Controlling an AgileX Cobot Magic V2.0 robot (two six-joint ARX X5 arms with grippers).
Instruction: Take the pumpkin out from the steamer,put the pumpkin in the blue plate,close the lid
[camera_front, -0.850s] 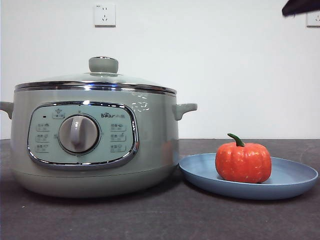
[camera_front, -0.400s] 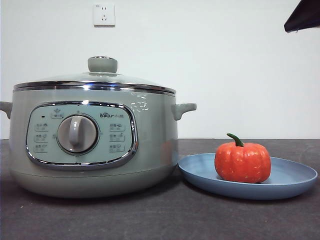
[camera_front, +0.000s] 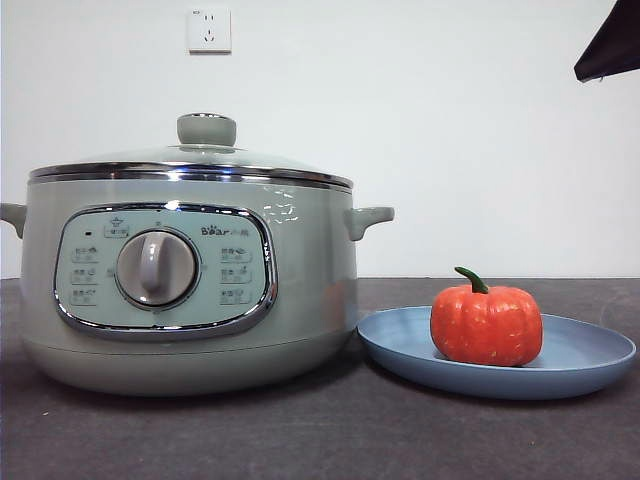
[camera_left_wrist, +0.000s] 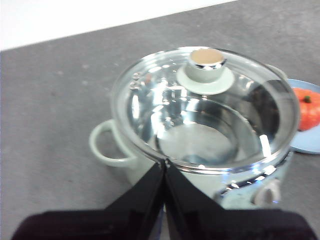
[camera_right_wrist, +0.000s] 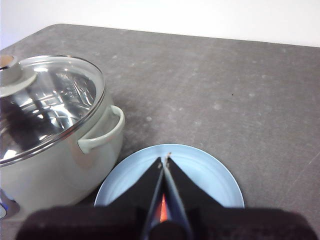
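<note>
The pumpkin sits on the blue plate to the right of the steamer. The lid rests shut on the steamer, its green knob on top. My left gripper is shut and empty, held above the steamer's near rim, apart from the lid. My right gripper is shut and empty, above the plate. A sliver of the pumpkin shows between its jaws. One arm shows in the front view as a black tip at the top right corner.
The steamer's side handles stick out; the right one is close to the plate's rim. A white wall with a socket stands behind the dark grey table. Bare tabletop lies in front of the pot and plate.
The black arm tip at the top right corner has shifted and now shows larger. The steamer, lid, pumpkin and plate have not moved.
</note>
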